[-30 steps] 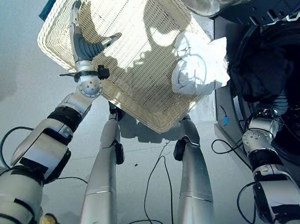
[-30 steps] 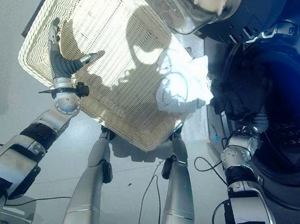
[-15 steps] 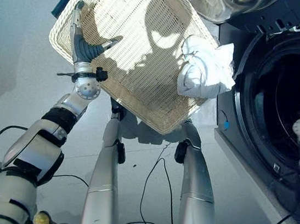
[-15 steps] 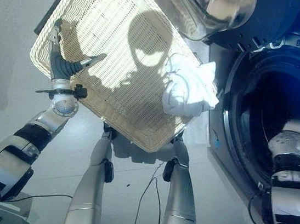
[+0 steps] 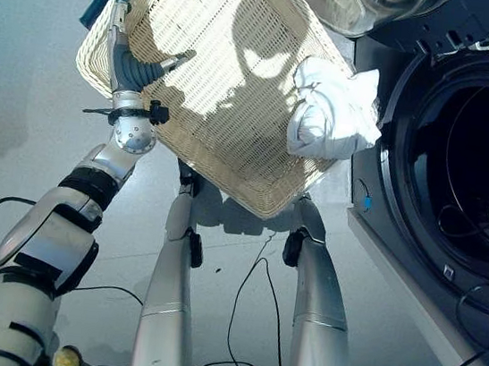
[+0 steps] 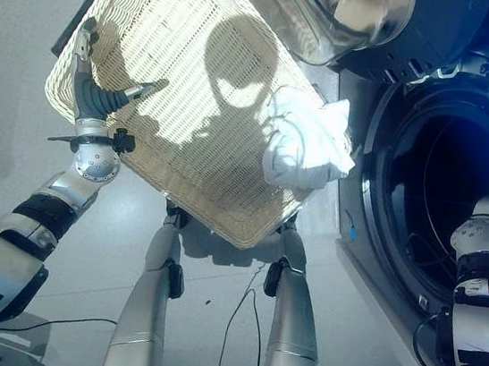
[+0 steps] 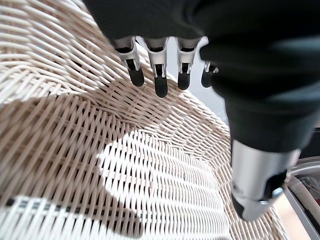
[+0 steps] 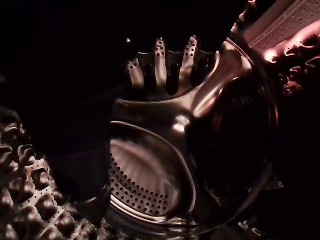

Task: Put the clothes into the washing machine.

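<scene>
A crumpled white cloth (image 5: 330,113) lies in the wicker basket (image 5: 230,158), against its side nearest the washing machine (image 5: 462,176). My left hand (image 5: 129,64) is open inside the basket at its far side, with straight fingers (image 7: 160,80) close to the weave and holding nothing. My right arm reaches through the machine's round opening. Inside the dim drum, my right hand (image 8: 172,75) shows as a row of dark, straight fingers with nothing between them. A dark heap that looks like cloth (image 8: 227,145) lies in the drum past the hand.
The machine's glass door (image 5: 358,4) hangs open above the basket's far corner. The basket stands on the pale floor (image 5: 24,73) right next to the machine's front.
One second ago my right hand held a dark garment at the machine's mouth. The arm has since gone deep into the drum and the mouth shows black and bare. The view has shifted slightly.
</scene>
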`<state>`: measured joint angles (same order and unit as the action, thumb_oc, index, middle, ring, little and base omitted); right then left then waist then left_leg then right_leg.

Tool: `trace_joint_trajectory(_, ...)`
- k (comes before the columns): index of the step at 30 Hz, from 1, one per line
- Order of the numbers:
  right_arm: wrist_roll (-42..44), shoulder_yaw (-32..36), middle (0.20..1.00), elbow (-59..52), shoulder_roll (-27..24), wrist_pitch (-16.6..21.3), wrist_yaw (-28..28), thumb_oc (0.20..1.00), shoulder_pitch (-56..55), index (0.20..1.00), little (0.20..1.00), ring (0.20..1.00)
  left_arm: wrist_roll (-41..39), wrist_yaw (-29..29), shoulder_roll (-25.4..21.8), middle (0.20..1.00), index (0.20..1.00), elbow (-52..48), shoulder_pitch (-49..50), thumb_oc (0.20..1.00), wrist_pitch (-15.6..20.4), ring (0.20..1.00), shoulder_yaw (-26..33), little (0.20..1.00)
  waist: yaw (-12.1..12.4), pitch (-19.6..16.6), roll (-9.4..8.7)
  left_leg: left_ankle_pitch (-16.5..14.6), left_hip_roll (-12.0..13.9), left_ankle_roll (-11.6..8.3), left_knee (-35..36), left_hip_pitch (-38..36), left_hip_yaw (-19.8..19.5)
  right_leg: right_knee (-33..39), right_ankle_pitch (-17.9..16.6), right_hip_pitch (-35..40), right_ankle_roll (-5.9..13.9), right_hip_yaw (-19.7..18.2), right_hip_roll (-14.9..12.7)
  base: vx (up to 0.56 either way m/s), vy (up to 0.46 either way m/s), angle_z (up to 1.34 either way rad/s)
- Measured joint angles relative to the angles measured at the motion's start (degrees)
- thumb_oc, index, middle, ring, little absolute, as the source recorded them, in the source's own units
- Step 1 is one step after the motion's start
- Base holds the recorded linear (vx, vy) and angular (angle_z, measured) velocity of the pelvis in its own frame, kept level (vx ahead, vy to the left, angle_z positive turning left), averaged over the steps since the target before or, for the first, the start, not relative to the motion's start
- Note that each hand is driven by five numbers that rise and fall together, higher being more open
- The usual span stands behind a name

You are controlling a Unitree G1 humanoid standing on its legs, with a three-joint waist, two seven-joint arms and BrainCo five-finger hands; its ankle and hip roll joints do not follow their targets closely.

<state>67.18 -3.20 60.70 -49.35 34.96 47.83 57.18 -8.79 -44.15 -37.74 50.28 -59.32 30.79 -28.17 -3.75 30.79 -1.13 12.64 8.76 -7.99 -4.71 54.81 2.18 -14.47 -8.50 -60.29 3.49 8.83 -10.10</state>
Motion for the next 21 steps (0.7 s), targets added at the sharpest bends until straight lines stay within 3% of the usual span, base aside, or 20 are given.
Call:
trace_joint_trajectory(15, -0.17, -0.18, 1.0, 0.23, 0.01, -0.36, 0.07, 1.0, 0.06, 1.0, 1.0, 1.0, -1.06, 0.27, 0.01, 1.0, 1.0, 0.2, -0.39, 1.0, 0.1, 1.0, -0.25, 1.0, 0.03, 0.0, 0.0, 0.01, -0.04, 0.01, -0.01, -0.02, -0.09, 0.0, 0.0, 0.08, 0.0, 0.08, 0.0, 0.0, 0.0, 0.0)
trace_joint_trajectory(21, -1.61, -2.0, 1.0, 0.32, 0.04, -1.64, -2.36, 1.0, -0.02, 1.0, 1.0, 1.0, -1.26, 0.31, 0.04, 1.0, 1.0, 0.22, -0.48, 1.0, 0.11, 1.0, -0.26, 1.0, 0.02, 0.0, 0.0, 0.01, -0.16, 0.01, 0.0, 0.01, -0.09, 0.0, 0.02, 0.05, 0.02, 0.09, -0.01, 0.0, 0.0, 0.0)
